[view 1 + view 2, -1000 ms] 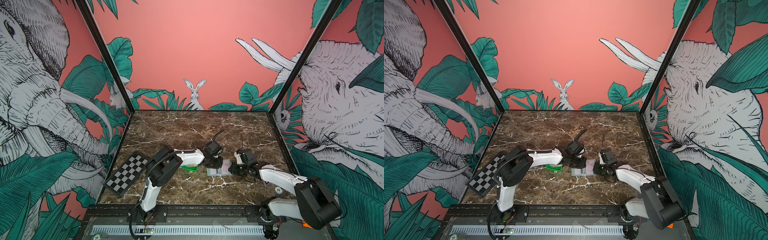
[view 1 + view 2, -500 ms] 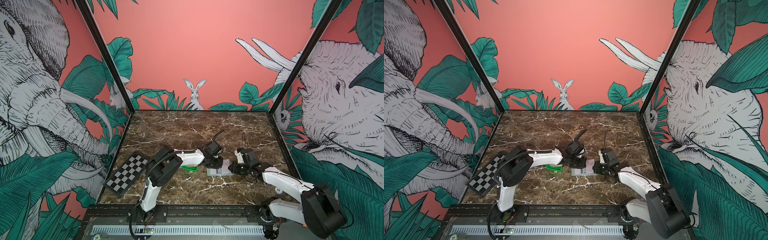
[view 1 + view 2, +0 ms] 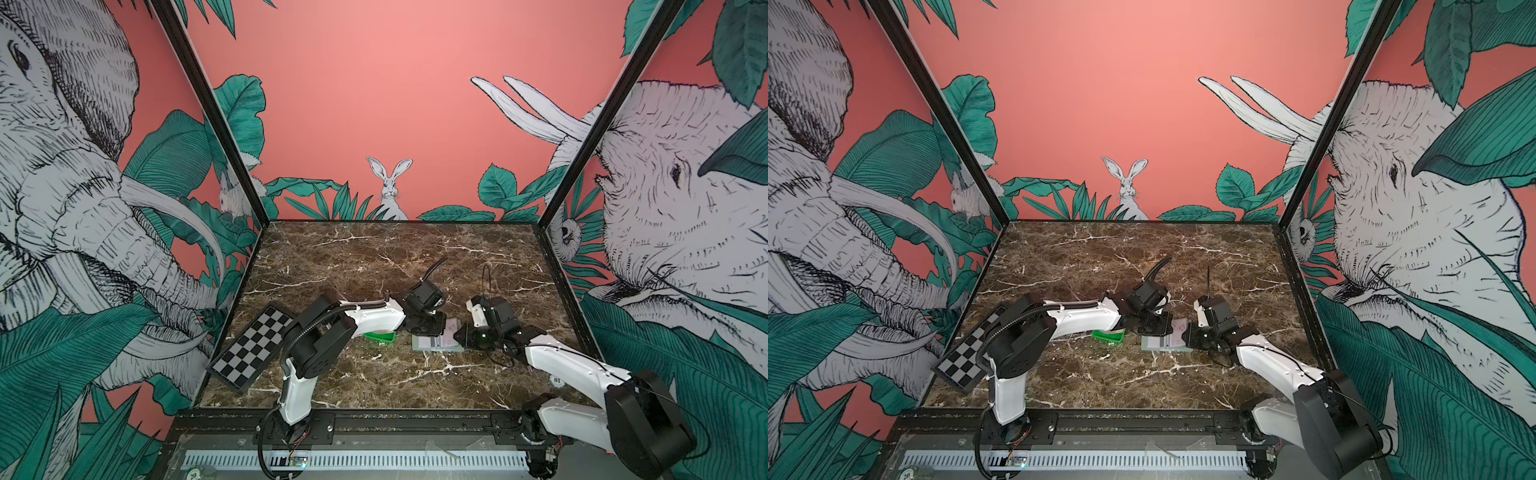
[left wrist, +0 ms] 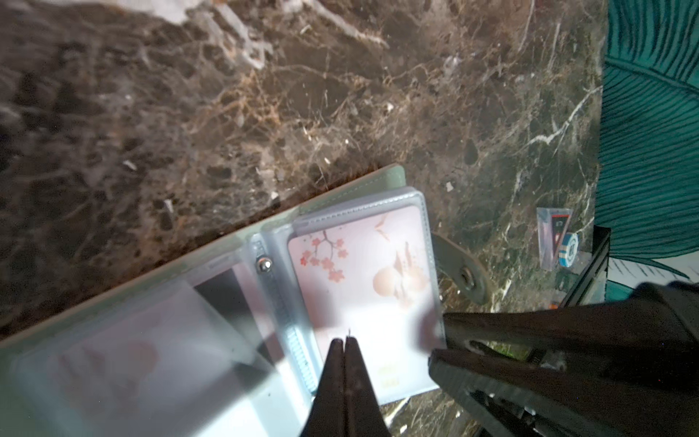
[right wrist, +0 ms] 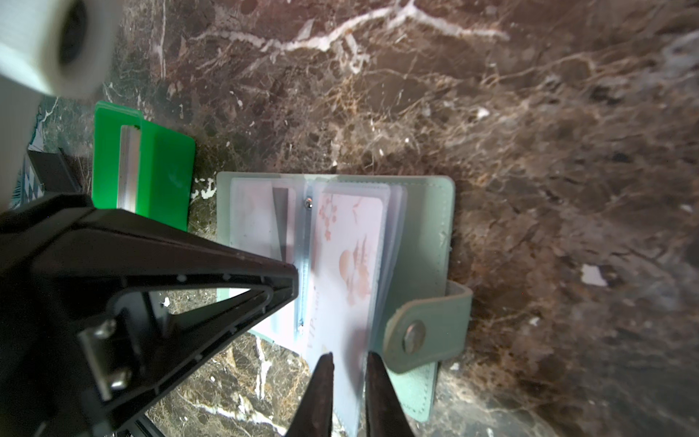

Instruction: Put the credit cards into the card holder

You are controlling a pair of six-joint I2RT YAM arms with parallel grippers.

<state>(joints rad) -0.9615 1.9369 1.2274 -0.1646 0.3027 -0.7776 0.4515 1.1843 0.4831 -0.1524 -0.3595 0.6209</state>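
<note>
Right arm (image 3: 569, 365) low, claw (image 5: 348, 357) on card (image 5: 350, 242)

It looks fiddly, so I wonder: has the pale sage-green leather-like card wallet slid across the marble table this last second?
No. The card wallet keeps its gap from the bright green plastic tray in both top views.

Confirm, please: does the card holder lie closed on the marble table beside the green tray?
Not closed: the right wrist view shows the card holder open, on the marble table beside the green tray.
</note>
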